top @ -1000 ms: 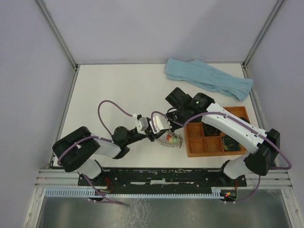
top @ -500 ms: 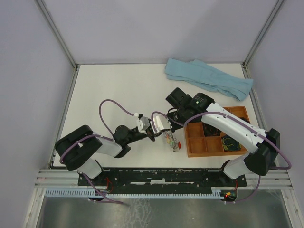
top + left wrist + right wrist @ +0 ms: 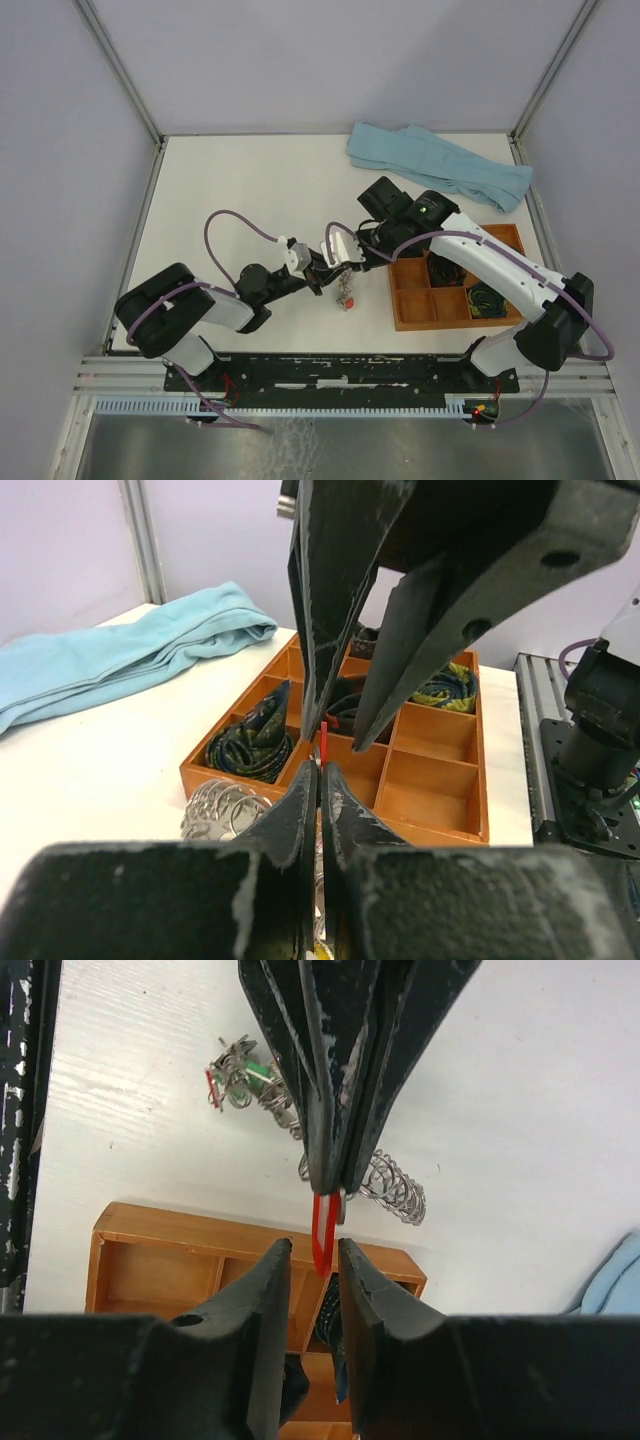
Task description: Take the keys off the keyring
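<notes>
The white table (image 3: 230, 190) carries everything, with a light blue cloth (image 3: 435, 165) crumpled well beyond both grippers. An orange compartment tray (image 3: 411, 276) sits just behind the right gripper (image 3: 314, 1252), and some of its sections hold dark coiled bundles (image 3: 255, 742). The two grippers meet nose to nose over the table beside the tray. The left gripper (image 3: 320, 772) is pinched fully closed on the tip of a red key (image 3: 322, 1228), which pokes out towards the other arm. The right gripper's fingers stand a little apart on either side of that red key. From here I can't say for sure whether either finger touches it. The keyring (image 3: 393, 1186), a silvery coil of small loops, is just under the left gripper's tips. Its far end trails away beneath that gripper, where a green-headed key (image 3: 257, 1070) and another red one (image 3: 211, 1088) sit bunched among the loops.
</notes>
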Robot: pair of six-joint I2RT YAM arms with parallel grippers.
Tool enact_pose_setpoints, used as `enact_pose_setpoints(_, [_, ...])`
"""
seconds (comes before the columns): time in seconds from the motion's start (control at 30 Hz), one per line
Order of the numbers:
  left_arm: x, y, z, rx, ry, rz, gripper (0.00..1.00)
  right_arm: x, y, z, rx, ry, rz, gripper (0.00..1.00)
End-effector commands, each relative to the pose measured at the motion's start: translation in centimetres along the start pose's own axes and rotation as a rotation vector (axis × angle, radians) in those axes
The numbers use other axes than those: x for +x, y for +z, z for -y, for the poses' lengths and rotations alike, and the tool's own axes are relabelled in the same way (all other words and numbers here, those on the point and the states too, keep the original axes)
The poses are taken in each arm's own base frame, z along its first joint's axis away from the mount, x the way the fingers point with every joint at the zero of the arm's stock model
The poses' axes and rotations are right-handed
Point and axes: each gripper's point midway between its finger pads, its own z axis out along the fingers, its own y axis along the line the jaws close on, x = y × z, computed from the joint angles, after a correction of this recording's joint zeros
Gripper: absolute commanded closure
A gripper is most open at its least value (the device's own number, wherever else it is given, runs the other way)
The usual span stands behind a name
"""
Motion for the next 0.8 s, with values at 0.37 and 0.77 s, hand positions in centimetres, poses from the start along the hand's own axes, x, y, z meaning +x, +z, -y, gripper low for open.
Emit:
enact_pose_setpoints(0.37, [-7.4,-0.3,-0.1,-0.027,0.026,0.250,0.97,-1.1,-2.8,1.0,0.023,0.191,0.304,0.48])
enact_pose_setpoints(0.77, [-9.2,-0.5,0.8,0.003,-0.034,0.294,0.97,-3.7,-2.9,0.3,-0.112,0.326,0.623,0.46])
